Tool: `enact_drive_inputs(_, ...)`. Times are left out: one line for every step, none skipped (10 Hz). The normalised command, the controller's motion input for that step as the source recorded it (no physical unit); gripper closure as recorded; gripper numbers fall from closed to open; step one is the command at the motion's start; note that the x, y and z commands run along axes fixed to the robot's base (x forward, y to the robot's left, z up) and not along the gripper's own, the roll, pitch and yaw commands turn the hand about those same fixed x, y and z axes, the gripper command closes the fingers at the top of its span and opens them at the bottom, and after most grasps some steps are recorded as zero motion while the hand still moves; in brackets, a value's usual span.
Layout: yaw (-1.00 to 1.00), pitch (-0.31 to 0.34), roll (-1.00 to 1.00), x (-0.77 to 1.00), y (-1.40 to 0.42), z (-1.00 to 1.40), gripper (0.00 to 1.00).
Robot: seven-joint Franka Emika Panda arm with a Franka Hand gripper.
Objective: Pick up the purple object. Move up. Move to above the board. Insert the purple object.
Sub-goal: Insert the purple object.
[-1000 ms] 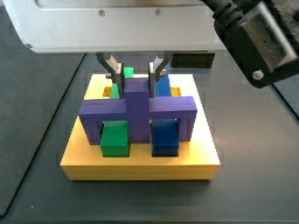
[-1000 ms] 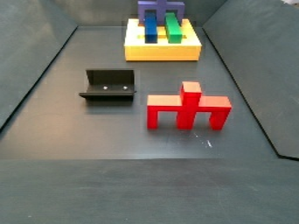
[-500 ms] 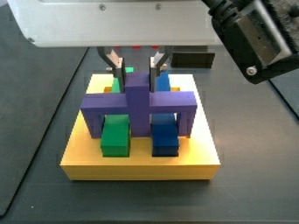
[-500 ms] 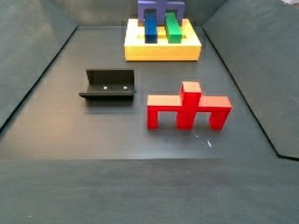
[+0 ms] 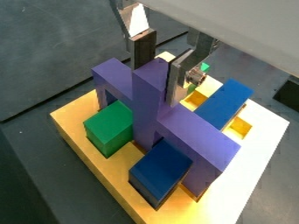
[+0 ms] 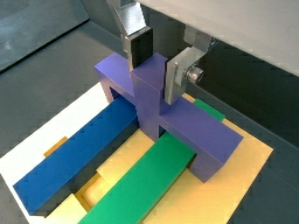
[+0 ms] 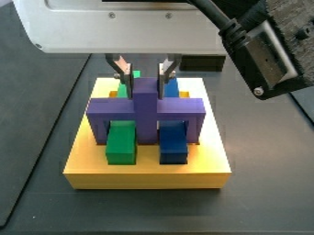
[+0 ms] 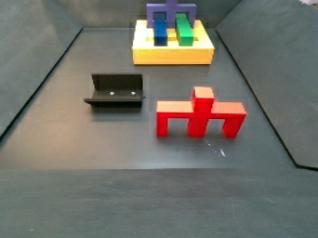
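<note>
The purple object (image 7: 145,108) is held over the yellow board (image 7: 147,174), its crossbar legs not yet down in the slots and its central bar upright. It shows in both wrist views (image 5: 140,96) (image 6: 140,87) and in a side view (image 8: 170,13). My gripper (image 7: 143,75) straddles the top of the central bar, with a finger on each side, closed against the bar. It is closed and holds the purple object. It also shows in both wrist views (image 5: 160,74) (image 6: 156,77). The board also shows in other views (image 5: 70,122) (image 6: 233,184) (image 8: 172,54).
A green block (image 7: 120,145) and a blue block (image 7: 174,145) sit in the board under the crossbar. A red cross-shaped block (image 8: 199,113) stands on the dark floor. The dark fixture (image 8: 115,91) stands to its left. The floor has raised sloping walls.
The arm and wrist housing have shifted slightly. The fingers sit at the same height beside the purple object's bar. The purple object is not yet seated in the board.
</note>
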Motion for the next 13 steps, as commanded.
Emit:
enact_drive_inputs(0.00,-0.060,-0.12,0.00,-0.08,-0.22,1.00)
enact_drive_inputs(0.00,-0.083,-0.16,0.01,-0.11,-0.11,1.00)
enact_drive_inputs(0.00,-0.093,-0.16,0.07,-0.06,-0.12,1.00)
enact_drive_inputs(0.00,-0.077,-0.15,0.12,0.00,-0.10,1.00)
enact_drive_inputs(0.00,0.000,-0.10,0.28,-0.03,0.00,1.00)
enact_drive_inputs(0.00,0.000,-0.09,0.19,0.00,0.10,1.00)
enact_drive_inputs(0.00,-0.034,-0.19,0.11,0.08,0.00,1.00)
enact_drive_inputs(0.00,-0.064,-0.21,0.06,0.11,0.00,1.00)
enact_drive_inputs(0.00,-0.061,-0.20,0.04,0.07,0.01,1.00)
enact_drive_inputs(0.04,-0.051,-0.17,0.00,0.07,0.08,1.00)
enact_drive_inputs(0.04,-0.123,-0.20,0.00,0.20,0.00,1.00)
enact_drive_inputs(0.00,0.000,0.00,0.00,0.03,0.00,1.00)
enact_drive_inputs(0.00,0.000,-0.15,0.00,0.00,0.03,1.00)
